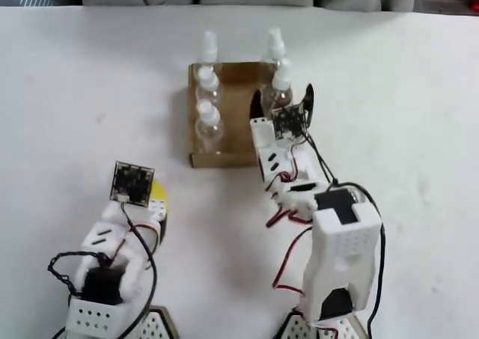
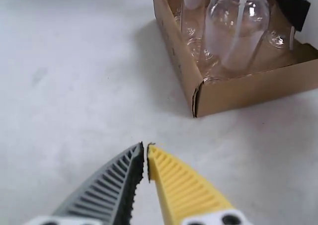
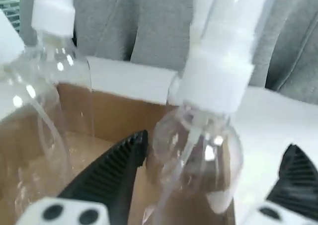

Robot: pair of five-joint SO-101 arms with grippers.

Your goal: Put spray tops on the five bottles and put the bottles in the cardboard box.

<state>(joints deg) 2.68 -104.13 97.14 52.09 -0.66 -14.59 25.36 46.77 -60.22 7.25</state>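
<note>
Five clear plastic bottles with white spray tops (image 1: 207, 118) are pictured upright at the brown cardboard box (image 1: 224, 159) on the white worktop (image 1: 90, 92). Three are seen inside the box; whether the two at its far rim stand in it or behind it cannot be told. One bottle (image 1: 282, 81) on the box's right side is straddled by the right arm's black hand (image 3: 217, 143), jaws apart. The left arm's grey-and-yellow hand (image 2: 147, 148) is held closed over bare worktop, near the box's front corner.
</note>
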